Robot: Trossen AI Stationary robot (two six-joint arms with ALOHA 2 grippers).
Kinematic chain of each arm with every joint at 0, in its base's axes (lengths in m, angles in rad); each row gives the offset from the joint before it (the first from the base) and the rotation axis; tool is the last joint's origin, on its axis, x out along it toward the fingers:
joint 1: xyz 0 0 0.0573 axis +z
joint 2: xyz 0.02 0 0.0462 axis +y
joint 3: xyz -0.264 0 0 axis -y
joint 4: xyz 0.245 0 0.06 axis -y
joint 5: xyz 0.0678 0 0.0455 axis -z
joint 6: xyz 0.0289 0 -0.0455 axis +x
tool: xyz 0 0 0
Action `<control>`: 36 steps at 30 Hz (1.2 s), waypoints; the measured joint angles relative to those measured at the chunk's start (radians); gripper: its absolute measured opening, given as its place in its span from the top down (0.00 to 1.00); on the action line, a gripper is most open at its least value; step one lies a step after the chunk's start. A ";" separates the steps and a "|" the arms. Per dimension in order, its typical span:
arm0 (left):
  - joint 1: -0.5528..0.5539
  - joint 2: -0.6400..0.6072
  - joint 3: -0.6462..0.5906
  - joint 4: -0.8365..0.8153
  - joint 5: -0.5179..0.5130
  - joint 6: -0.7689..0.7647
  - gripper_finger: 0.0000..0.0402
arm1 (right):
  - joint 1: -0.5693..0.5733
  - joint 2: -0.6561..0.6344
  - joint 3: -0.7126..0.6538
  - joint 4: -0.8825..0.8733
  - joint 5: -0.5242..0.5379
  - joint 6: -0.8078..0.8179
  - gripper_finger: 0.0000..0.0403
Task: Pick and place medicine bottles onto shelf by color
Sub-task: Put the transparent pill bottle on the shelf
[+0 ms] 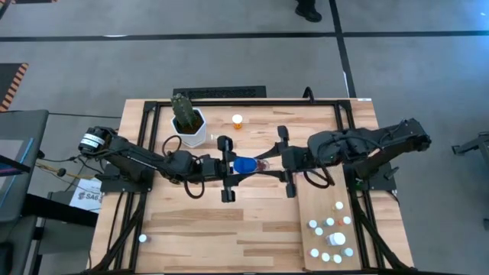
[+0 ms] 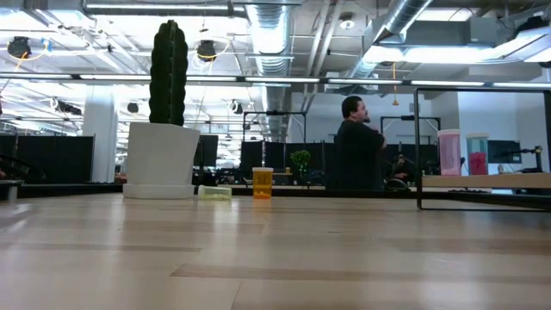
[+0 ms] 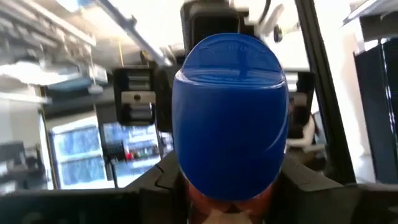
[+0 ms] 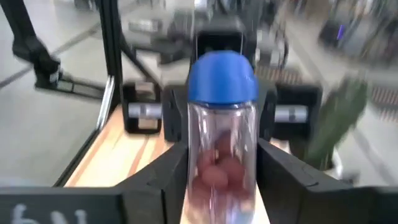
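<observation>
Right end effector (image 1: 263, 165): sitting above the middle of the worktop (image 1: 229, 229), meeting the left end effector (image 1: 238, 165) head-on. Both are bearing on one blue-capped bottle (image 1: 246, 164) suspended between them.

Right end effector, grasp: in its wrist view the two dark fingers (image 4: 163, 177) are flanking the clear body of the blue-capped bottle (image 4: 222, 149) and touching it on both sides; it is grasping the bottle.

Left end effector, grasp: its wrist view is showing the blue cap (image 3: 230, 112) filling the frame, cap end toward the camera. Its fingers are lying along either side of the cap in the high view; whether they are pressing on it cannot be told.

Blue-capped bottle, appearance: clear cylindrical body, rounded bright blue cap, reddish-brown round pills showing through the wall in the lower part. It is lying crosswise in the air, off the worktop.

Shelf (image 1: 325, 206): pale panel raised on a black frame above the right near part of the worktop, carrying a cluster of small white-capped bottles (image 1: 330, 238), some with blue or pinkish tops.

Lone white-capped bottle (image 1: 142, 238): standing near the left near corner.

Orange bottle (image 1: 238, 121): standing upright toward the far edge, white cap, well apart from the arms.

Cactus pot (image 1: 189, 122): white, standing beside the orange bottle, on the left.

Person (image 2: 357, 145): standing in the room beyond.
</observation>
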 joint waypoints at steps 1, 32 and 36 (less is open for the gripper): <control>0.000 0.000 0.000 -0.022 -0.006 -0.015 0.69 | 0.000 0.001 0.019 -0.061 0.000 0.034 0.52; -0.023 0.158 -0.002 -0.655 0.031 -0.648 0.69 | -0.010 0.339 0.101 -0.663 -0.124 0.373 0.37; -0.034 0.158 -0.002 -0.675 0.000 -0.636 0.69 | -0.010 0.332 0.101 -0.630 -0.124 0.366 0.37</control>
